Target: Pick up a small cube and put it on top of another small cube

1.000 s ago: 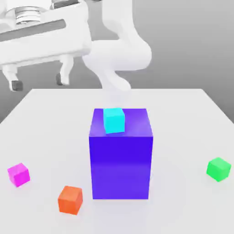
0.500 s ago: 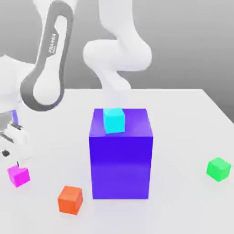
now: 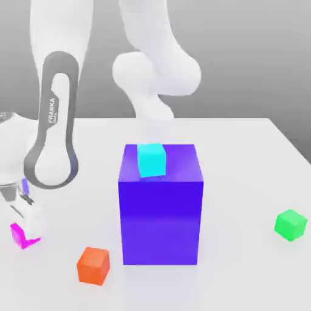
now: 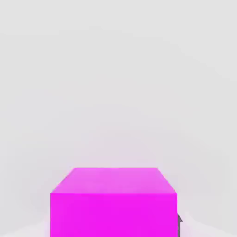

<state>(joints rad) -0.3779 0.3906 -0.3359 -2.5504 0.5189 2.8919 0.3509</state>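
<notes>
The arm bends low over the exterior view's left edge of the white worktop (image 3: pixel 243 158), its hand (image 3: pixel 23 223) pointing down and clamped on the small magenta cube (image 3: pixel 19 235), which sits on the worktop there. Nearby lie an orange cube (image 3: pixel 93 265) and a big blue block (image 3: pixel 161 203) carrying a cyan cube (image 3: pixel 151 160); a green cube (image 3: pixel 290 224) sits well apart.

— What do you have behind the work area?

— You're looking at a plain grey backdrop (image 3: pixel 255 54), paler toward twelve o'clock and darker where it meets the table.

— And the surface itself?

— You've got a white table (image 3: pixel 243 158), matte and evenly lit, its far edge running straight across, its corner falling away toward three o'clock. Shadows on it are soft and faint.
</notes>
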